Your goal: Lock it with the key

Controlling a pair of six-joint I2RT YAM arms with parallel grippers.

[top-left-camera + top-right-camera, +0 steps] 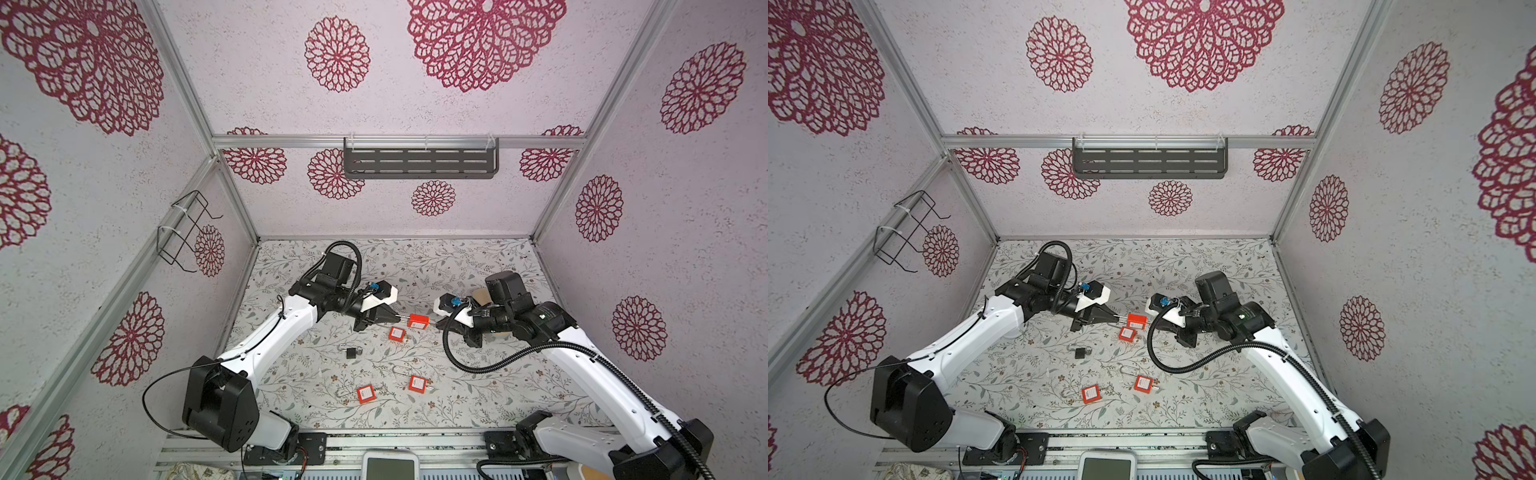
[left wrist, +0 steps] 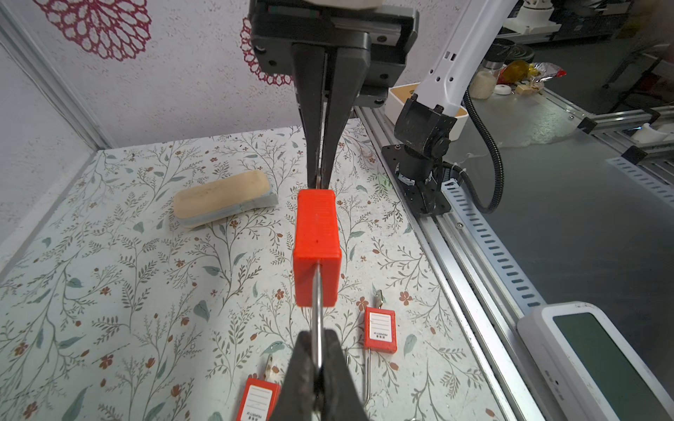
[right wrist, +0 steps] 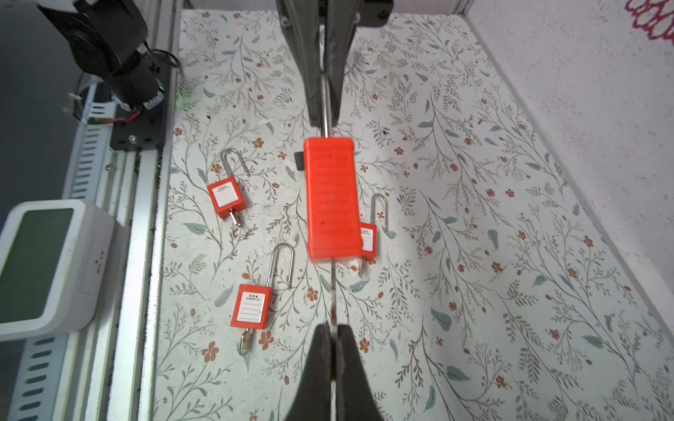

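A red padlock [image 1: 417, 321] [image 1: 1136, 321] hangs in the air between the two arms above the floral table. My left gripper [image 1: 397, 318] [image 2: 317, 350] is shut on its steel shackle [image 2: 317, 310]. From the other side, my right gripper [image 1: 440, 325] [image 3: 332, 331] is shut on the key [image 3: 332, 291], a thin blade seen edge-on that runs into the bottom of the padlock body [image 3: 332, 198]. In the left wrist view the right gripper's closed fingers [image 2: 310, 145] meet the far end of the lock body [image 2: 316, 248].
Three more red padlocks [image 1: 397, 333] [image 1: 417, 383] [image 1: 365, 393] and a small black padlock [image 1: 352, 352] lie on the table below. A beige pad [image 2: 222, 198] lies near the right arm. A white device [image 1: 390, 465] sits at the front rail.
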